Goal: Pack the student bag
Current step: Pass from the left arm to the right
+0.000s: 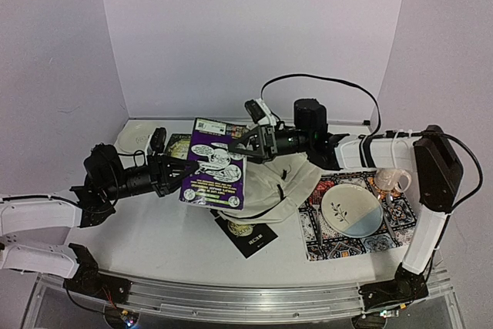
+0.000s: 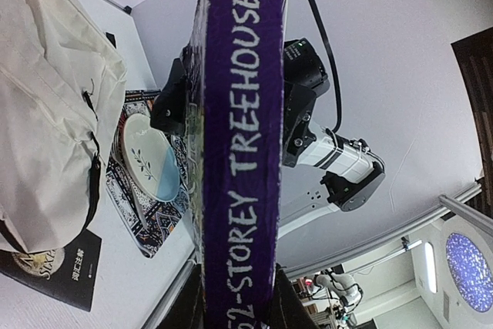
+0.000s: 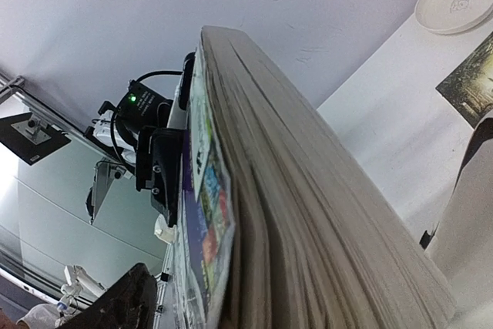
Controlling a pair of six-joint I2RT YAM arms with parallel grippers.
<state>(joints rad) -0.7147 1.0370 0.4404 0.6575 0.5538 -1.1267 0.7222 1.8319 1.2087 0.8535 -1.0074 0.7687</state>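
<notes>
1. My left pincer (image 1: 176, 176) is clamping the left edge of the purple book (image 1: 214, 163) and holding it in the air above the worktop (image 1: 154, 229). The book is tilting, with its printed cover facing the top camera.
2. In my left wrist view, the book's spine is running straight up from between my fingers, and its white lettering is reading along it.
3. My right pincer (image 1: 245, 144) is sitting at the book's far right corner. The page edge is filling my right wrist view, so I cannot tell whether this pincer is gripping the book or standing apart around it.
4. The bag (image 1: 289, 182) is lying crumpled on the worktop, partly under the raised book and reaching out to its right. A thin dark strap is trailing across its cream fabric.
5. A black book (image 1: 246, 234) is lying flat just in front of the bag, touching its near edge.
6. A patterned mat (image 1: 331, 248) is lying just right of the bag. It is carrying a plate (image 1: 350, 209) in its middle and a glass mug (image 1: 393, 180) at its far edge.
7. A white dish (image 1: 132, 140) is resting at the far left of the worktop, well apart from the bag.
</notes>
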